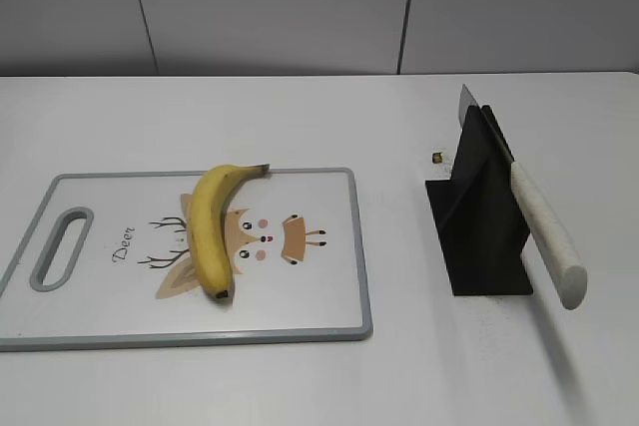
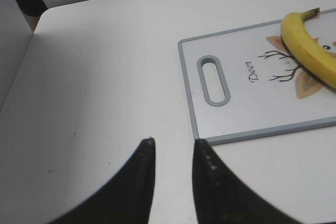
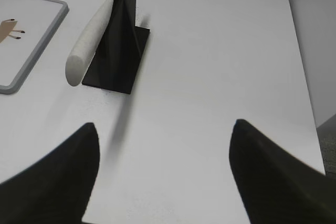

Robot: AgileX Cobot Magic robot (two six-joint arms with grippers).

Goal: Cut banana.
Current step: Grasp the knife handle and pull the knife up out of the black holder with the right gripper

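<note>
A curved yellow banana (image 1: pixel 212 226) lies unpeeled on a white cutting board (image 1: pixel 319 296) with a grey rim and a deer drawing; both also show in the left wrist view, the banana (image 2: pixel 310 51) and the board (image 2: pixel 252 108). A knife with a white handle (image 1: pixel 546 236) rests in a black stand (image 1: pixel 479 221); the right wrist view shows the handle (image 3: pixel 89 38) and stand (image 3: pixel 118 51) too. My left gripper (image 2: pixel 173 141) is open with a narrow gap, empty, over the table beside the board's near corner. My right gripper (image 3: pixel 165 127) is wide open, empty, right of the stand. Neither gripper shows in the exterior view.
A small dark speck (image 1: pixel 437 157) lies on the white table behind the stand. The board has a handle slot (image 1: pixel 62 246) at its left end. The table's edges and grey walls show in both wrist views.
</note>
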